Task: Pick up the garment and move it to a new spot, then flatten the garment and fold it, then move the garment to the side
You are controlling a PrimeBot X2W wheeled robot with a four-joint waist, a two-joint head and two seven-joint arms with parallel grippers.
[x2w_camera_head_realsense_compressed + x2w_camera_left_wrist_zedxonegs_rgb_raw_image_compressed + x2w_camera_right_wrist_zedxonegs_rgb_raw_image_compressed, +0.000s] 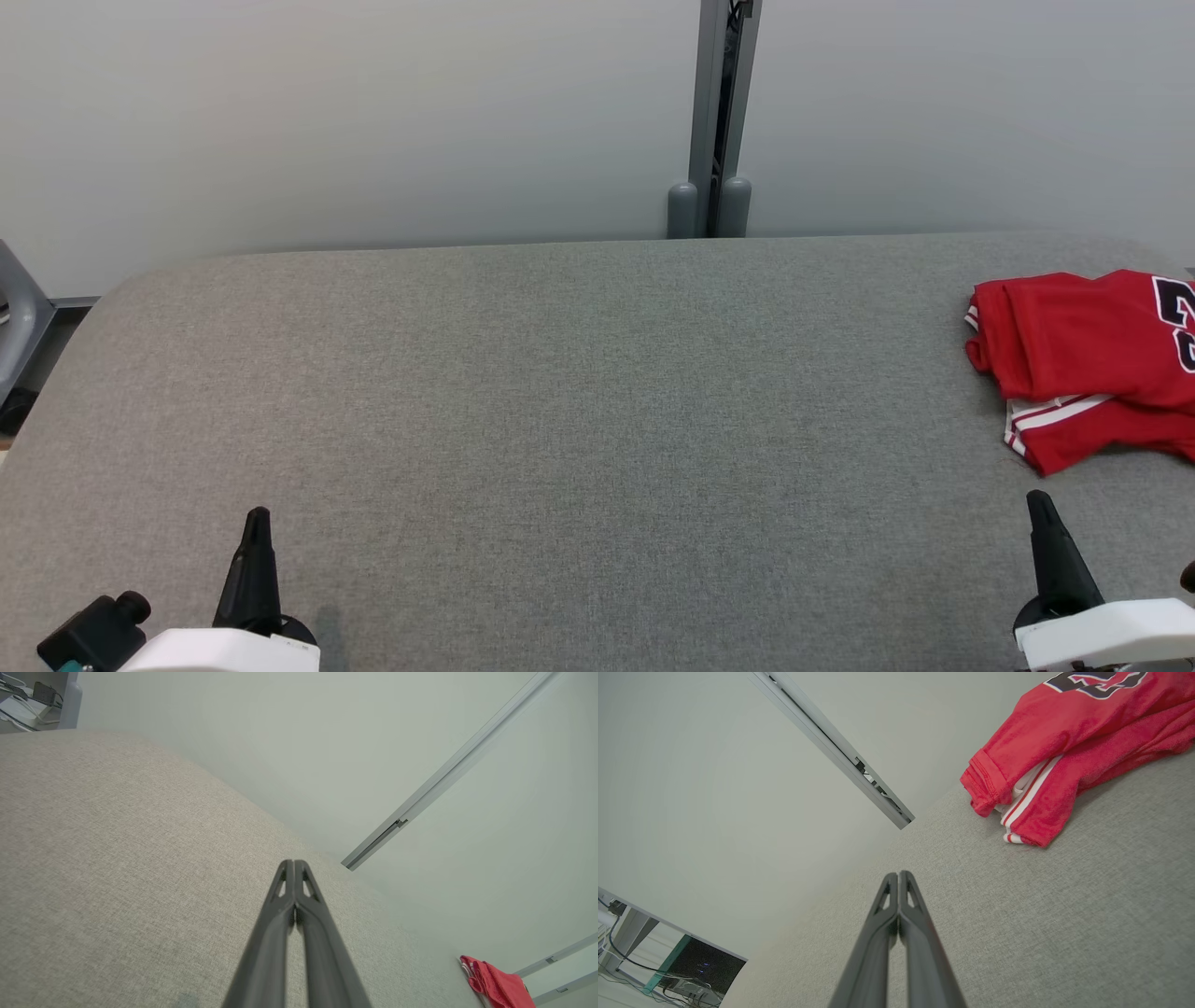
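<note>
Grey table (560, 420): red garment (1092, 364), seemingly folded, lies beyond closed, empty right end effector (1038, 504).

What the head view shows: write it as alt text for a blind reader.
A red garment with white stripes lies rumpled at the right of a grey fabric table, cut off by the frame. The left gripper and right gripper, both shut and empty, point up from the bottom corners.

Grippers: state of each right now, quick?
Left gripper: closed, empty, over the grey fabric-covered table.
Right gripper: closed, empty, apart from the red white-striped jersey garment.
</note>
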